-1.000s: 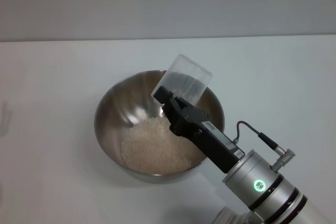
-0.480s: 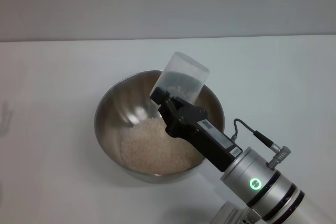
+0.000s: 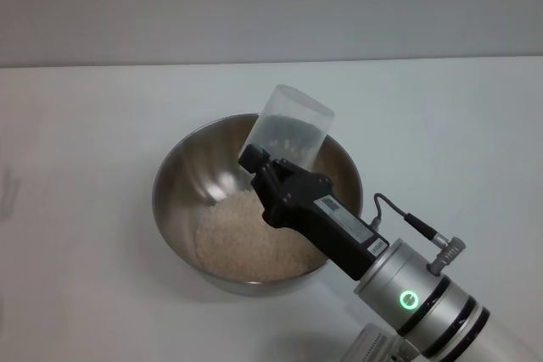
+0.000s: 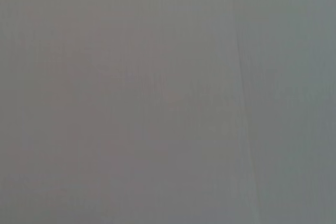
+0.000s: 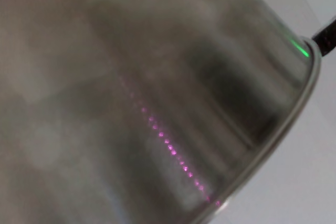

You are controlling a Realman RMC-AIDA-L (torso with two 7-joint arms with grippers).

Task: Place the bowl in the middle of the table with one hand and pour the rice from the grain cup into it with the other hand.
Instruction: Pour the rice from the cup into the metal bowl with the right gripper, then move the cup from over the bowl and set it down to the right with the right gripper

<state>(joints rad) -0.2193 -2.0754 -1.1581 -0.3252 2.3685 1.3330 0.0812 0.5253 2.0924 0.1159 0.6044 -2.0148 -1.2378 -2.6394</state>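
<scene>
The steel bowl (image 3: 182,188) sits at the middle of the white table (image 3: 76,125), with a pale mass of rice (image 3: 242,239) lying in its bottom. My right gripper (image 3: 259,163) reaches over the bowl's right side and is shut on the clear grain cup (image 3: 291,129). The cup is held tilted above the bowl, its base pointing up and back, and it looks nearly empty. The right wrist view is filled by the bowl's shiny inner wall (image 5: 220,93) and rim. My left gripper is out of view; its wrist camera sees only a plain grey surface.
A grey wall (image 3: 271,6) runs behind the table's far edge. My right arm's silver wrist (image 3: 416,298), with its green light and a black cable, hangs over the table at the front right of the bowl.
The right gripper has drawn slightly left with the cup, and the cup has tipped a little further over. The rice and bowl have not moved.
</scene>
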